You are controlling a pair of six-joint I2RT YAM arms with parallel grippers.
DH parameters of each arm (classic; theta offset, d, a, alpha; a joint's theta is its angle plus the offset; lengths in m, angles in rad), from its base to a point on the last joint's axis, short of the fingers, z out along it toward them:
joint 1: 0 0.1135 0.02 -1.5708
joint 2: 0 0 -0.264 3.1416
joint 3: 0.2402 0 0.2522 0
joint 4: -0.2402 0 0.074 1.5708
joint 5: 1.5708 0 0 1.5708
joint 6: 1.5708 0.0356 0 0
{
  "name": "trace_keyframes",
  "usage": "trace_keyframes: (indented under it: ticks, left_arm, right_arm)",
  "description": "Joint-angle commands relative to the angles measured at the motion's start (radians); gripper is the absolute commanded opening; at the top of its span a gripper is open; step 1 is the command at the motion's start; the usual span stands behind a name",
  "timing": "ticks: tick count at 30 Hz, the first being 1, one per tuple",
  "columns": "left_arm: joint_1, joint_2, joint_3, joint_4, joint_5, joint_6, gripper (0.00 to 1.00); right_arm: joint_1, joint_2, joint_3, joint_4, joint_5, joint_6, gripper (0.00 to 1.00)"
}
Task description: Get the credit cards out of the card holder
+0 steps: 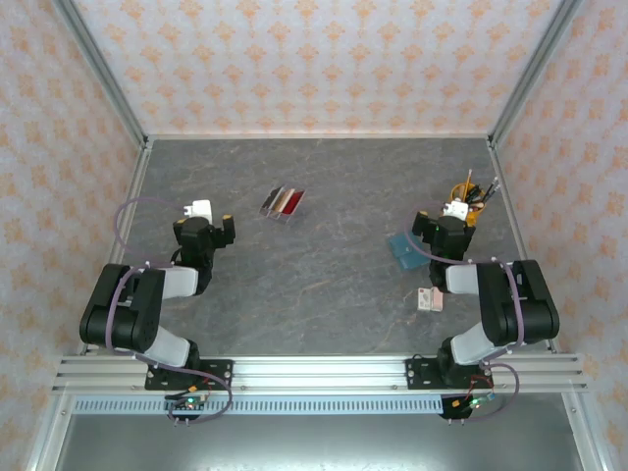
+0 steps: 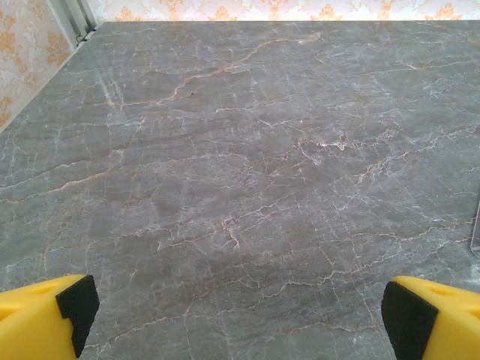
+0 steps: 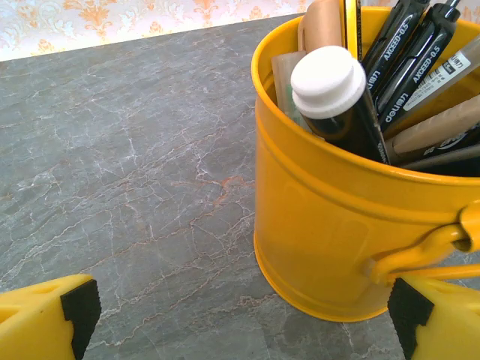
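**Both grippers wide open, cards still in the card holder**

The left gripper (image 2: pixel 236 319) has its yellow fingers spread wide over the bare grey marble table (image 2: pixel 240 150), holding nothing. The right gripper (image 3: pixel 240 315) is spread just as wide and empty, parked right up by the yellow pen cup (image 3: pixel 337 217).

From the top view, the credit cards (image 1: pixel 284 202) sit in a little fanned row in the clear card holder toward the back, well apart from the blue pouch. That lies flat just beside the right arm. Looks like three cards, but they're too small to be sure. A pink-and-white box (image 1: pixel 429 299) is near that arm too.
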Motion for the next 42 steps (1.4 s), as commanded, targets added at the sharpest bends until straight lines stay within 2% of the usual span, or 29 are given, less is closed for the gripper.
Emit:
trace_keyframes:
  ticks: [1,28,30,34,38,42]
  left_arm:
    - [0.003,0.004,0.021,0.014,0.003,0.011,1.0]
    - [0.002,-0.006,0.025,0.005,0.001,0.013,1.0]
    - [0.001,-0.047,0.058,-0.079,-0.013,0.004,1.0]
    - [0.001,-0.144,0.16,-0.353,-0.031,-0.04,1.0]
    - [0.001,-0.21,0.277,-0.613,-0.019,-0.188,1.0]
    - [-0.002,-0.19,0.415,-0.829,0.066,-0.321,1.0]
  right_arm:
    - [-0.007,0.005,0.018,-0.003,-0.006,0.014,1.0]
    - [-0.007,-0.01,0.017,-0.013,-0.006,0.011,1.0]
    - [-0.006,-0.056,0.033,-0.079,0.012,0.02,1.0]
    - [-0.005,-0.189,0.078,-0.265,0.041,0.043,1.0]
    - [-0.001,-0.324,0.157,-0.516,0.015,0.168,1.0]
    - [0.007,-0.396,0.266,-0.792,-0.025,0.354,1.0]
